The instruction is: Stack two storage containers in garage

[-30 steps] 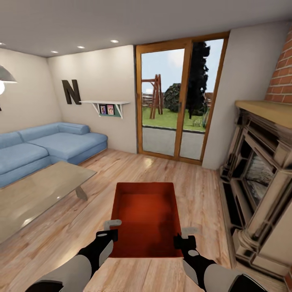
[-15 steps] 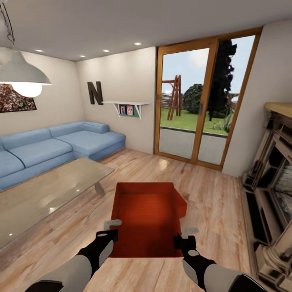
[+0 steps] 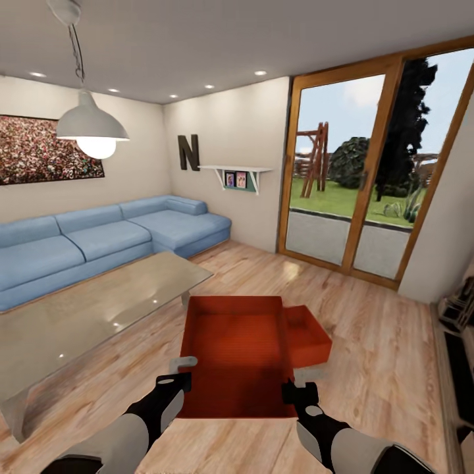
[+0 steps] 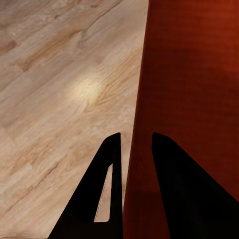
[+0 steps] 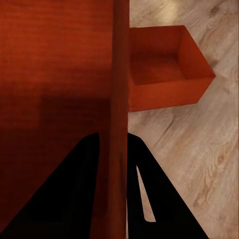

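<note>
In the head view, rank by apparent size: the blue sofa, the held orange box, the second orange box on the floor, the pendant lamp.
1. Sofa
2. Held box, though it is nearest the camera, which inflates it
3. Floor box, partly hidden behind the held one
4. Lamp

The last two look close; ranking unsure.

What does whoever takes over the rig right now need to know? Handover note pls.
Left tool: shut on the left wall of the held container; the left wrist view shows that wall between its fingers.
Right tool: shut on the right wall of the same container.
Held container: carried low in front of the trunk, above the wood-plank floor, open side up.
Second container: on that floor, just to the right of and beyond the held one.
Location: living room, with the blue sofa, glass table and patio door in sight.
Done: one container gripped and lifted.
Left: take both to the garage and stack them on its floor.
</note>
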{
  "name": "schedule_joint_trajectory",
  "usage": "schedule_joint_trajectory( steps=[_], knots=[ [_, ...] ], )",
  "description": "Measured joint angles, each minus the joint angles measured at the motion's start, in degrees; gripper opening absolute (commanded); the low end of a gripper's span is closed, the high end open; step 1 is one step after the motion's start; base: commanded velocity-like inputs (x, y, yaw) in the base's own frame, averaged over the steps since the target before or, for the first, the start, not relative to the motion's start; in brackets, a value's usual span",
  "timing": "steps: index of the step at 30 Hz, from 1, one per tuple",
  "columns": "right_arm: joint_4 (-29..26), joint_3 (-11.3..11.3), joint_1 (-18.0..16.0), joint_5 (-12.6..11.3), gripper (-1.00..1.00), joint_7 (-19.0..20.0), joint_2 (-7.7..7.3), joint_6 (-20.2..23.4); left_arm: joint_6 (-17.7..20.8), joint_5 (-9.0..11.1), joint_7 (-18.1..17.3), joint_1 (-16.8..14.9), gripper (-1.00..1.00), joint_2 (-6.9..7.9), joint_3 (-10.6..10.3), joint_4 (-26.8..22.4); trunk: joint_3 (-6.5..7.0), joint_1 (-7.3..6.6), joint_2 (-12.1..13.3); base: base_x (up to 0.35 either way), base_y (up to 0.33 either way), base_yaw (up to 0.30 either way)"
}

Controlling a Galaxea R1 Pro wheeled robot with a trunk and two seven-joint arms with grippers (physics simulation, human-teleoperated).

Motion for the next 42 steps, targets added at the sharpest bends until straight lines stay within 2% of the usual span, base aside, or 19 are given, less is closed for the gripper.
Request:
schedule_joint_trajectory(
  steps=[16,18,42],
  knots=[
    [0.0,0.0,0.0,0.0,-1.0,0.0,0.0,0.0,0.0,0.0,0.0,0.0,-1.0,0.0,0.0,0.0,0.35,0.0,0.0,0.0,0.0,0.3],
    [0.0,0.1,0.0,-0.1,-1.0,0.0,0.0,0.0,0.0,1.0,0.1,0.0,-1.0,0.07,-0.7,0.0,0.4,0.0,0.0,0.0,0.0,0.3],
    [0.1,0.2,0.0,-0.2,-1.0,0.0,0.01,0.1,-0.1,0.8,0.1,0.0,-1.0,0.09,-0.8,0.2,0.92,0.0,0.0,0.0,0.0,0.3]
  ],
)
